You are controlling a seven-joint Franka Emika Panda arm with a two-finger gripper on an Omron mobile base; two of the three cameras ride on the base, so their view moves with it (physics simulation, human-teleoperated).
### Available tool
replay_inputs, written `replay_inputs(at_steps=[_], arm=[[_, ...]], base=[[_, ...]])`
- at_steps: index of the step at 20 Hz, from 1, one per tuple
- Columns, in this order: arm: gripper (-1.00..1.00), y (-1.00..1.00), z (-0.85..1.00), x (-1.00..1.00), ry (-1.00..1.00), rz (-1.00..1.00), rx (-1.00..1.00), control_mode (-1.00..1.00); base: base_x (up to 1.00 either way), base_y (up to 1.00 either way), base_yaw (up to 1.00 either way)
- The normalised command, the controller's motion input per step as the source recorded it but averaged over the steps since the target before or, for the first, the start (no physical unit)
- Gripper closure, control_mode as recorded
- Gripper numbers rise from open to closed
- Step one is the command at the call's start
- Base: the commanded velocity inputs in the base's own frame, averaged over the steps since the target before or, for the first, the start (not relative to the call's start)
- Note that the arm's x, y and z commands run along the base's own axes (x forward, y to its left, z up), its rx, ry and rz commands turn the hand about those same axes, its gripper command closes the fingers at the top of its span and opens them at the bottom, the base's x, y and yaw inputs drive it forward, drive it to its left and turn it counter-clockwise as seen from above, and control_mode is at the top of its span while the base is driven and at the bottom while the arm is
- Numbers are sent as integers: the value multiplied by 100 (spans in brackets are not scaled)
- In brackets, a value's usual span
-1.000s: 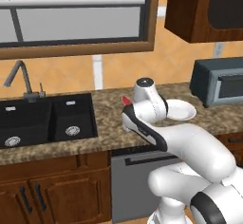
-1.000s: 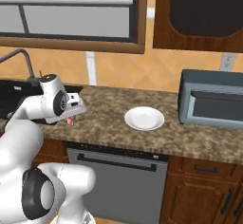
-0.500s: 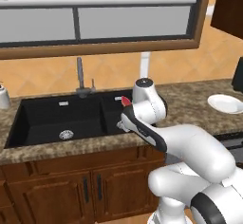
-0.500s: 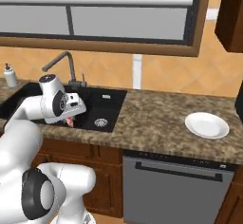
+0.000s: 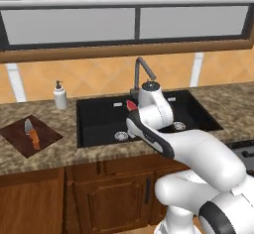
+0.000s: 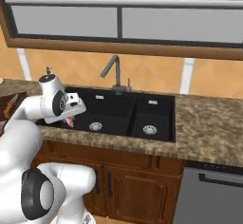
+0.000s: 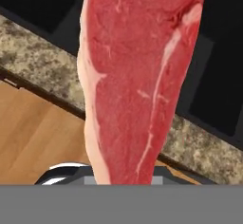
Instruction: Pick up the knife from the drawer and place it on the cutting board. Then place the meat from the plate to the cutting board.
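Cutting board [image 5: 30, 136], far left of the counter in the left base view: dark wood, set at an angle, with the knife [image 5: 31, 134] lying on it, orange handle toward the counter edge and blade pointing away. Soap bottle [image 5: 60, 95], just right of the board, against the wall. Sink [image 5: 99, 119], black, two basins, next along the counter, with a grey faucet [image 5: 143, 72] rising behind it. Gripper [image 6: 70, 118], at the front of the sink: closed around the meat [image 7: 142, 76], which hangs from it; in the hand view the reddish slab with its paler edge runs the whole height of the picture, directly ahead of the fingers, over the counter lip and the dark basin. In the right base view a pink end of the meat shows below the hand, above the left basin. Step in hand, as judged: the knife part looks done, and the meat is in transit to the board. Next move calls for carrying the slab left, well past the sink edge, then lowering it onto bare wood beside the knife rather than on top of it before the fingers let go.
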Motion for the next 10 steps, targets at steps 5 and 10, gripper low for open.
replay_inputs(at_steps=[5, 10], arm=[[100, 0, 0, 0, 0, 0, 0, 100], [100, 0, 0, 0, 0, 0, 0, 100]], base=[[57, 86, -6], [27, 88, -1]])
